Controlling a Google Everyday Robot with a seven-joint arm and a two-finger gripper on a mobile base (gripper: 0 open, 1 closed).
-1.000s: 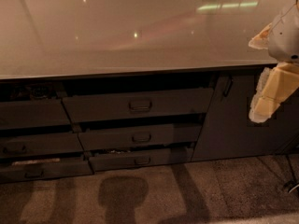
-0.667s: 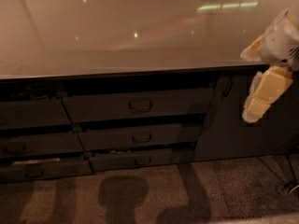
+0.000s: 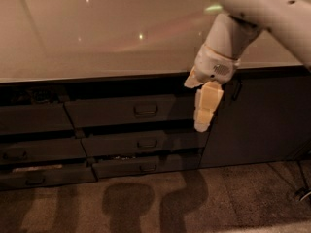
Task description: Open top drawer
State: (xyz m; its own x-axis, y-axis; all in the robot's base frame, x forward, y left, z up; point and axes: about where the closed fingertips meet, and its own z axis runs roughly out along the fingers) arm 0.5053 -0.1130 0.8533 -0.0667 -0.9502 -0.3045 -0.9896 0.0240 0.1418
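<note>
End effector (image 3: 205,106) hangs just below the bench (image 3: 97,38) edge, at the right end of the top drawer (image 3: 107,111); fingers apart. Drawer directly under bench, centre pull (image 3: 145,110) untouched, left of cabinet door (image 3: 262,115).

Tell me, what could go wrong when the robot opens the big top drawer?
The pale two-finger gripper hangs by the right end of the wide dark grey top drawer, right of its small rectangular centre pull, so it might miss the pull.
The shorter dark drawer below has a similar pull, so it could grab the wrong one.
The vertical handle on the dark cabinet door is close and might get bumped.
</note>
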